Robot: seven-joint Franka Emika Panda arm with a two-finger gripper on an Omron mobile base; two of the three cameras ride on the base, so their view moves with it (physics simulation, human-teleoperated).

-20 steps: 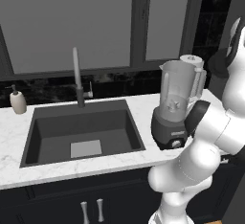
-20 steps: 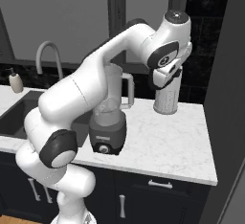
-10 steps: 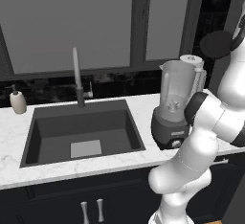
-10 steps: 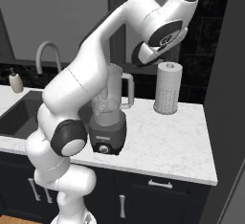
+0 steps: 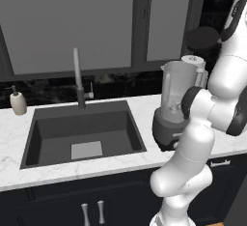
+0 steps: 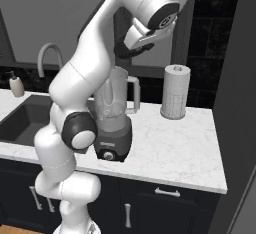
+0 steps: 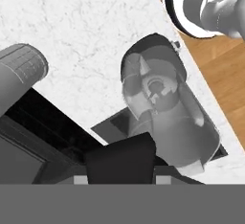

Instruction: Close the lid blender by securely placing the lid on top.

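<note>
Lifted higher and swung from beside the white cylinder (image 6: pixel 175 92) toward the jar, the pincer (image 6: pixel 131 51) stayed clamped on the lid (image 5: pixel 203 37), carrying it flat above the blender (image 6: pixel 113 115) on the table (image 6: pixel 170 148), presumably to lower onto its mouth.

The gripper (image 6: pixel 131 52) hung above the blender (image 6: pixel 114 120), closed on the lid (image 5: pixel 202 37), which sat well apart from the jar's mouth — directly under the hand in the hand view, the open jar (image 7: pixel 162 110) stood on the counter (image 7: pixel 91 41). The cylinder (image 6: pixel 175 91) stood beside the blender, toward the wall. The sink (image 5: pixel 82 133) lay to the blender's left in the base views — with the faucet (image 5: pixel 78 82) and soap bottle (image 5: pixel 18 102) behind it.
</note>
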